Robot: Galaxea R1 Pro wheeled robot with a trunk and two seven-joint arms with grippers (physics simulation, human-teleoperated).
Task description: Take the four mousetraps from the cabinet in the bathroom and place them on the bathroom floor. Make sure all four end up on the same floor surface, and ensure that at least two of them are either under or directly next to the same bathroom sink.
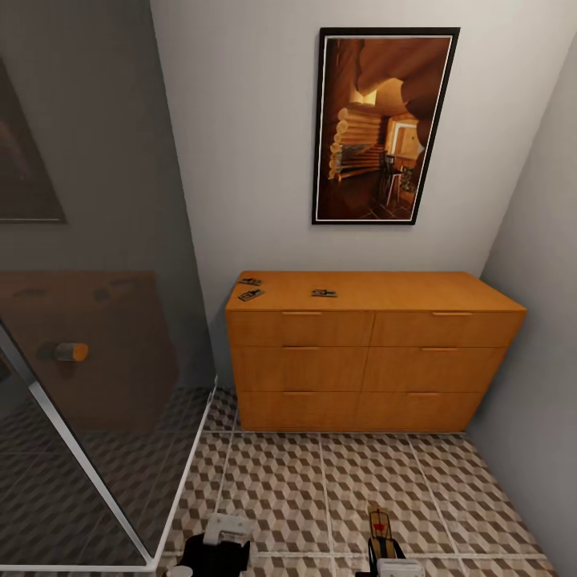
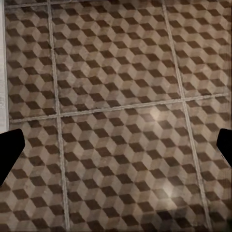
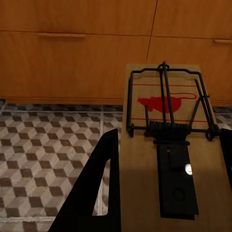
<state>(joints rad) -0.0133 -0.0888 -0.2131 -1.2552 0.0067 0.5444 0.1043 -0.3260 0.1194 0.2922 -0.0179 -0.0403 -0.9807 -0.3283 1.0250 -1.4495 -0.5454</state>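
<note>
Three mousetraps point(image 1: 250, 281) point(image 1: 251, 295) point(image 1: 324, 293) on cabinet point(image 1: 377, 353); right gripper point(image 1: 383, 546) holds one point(image 3: 166, 154).

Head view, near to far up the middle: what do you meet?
Right pincer holding a mousetrap → tiled bathroom floor → cabinet with three mousetraps on top → framed picture on the wall.

Three mousetraps point(image 1: 250, 281) point(image 1: 250, 295) point(image 1: 324, 293) flat on cabinet point(image 1: 369, 353) top's left half; fourth mousetrap point(image 3: 166, 145) held in right gripper point(image 1: 383, 538) above bathroom floor point(image 1: 320, 489).
</note>
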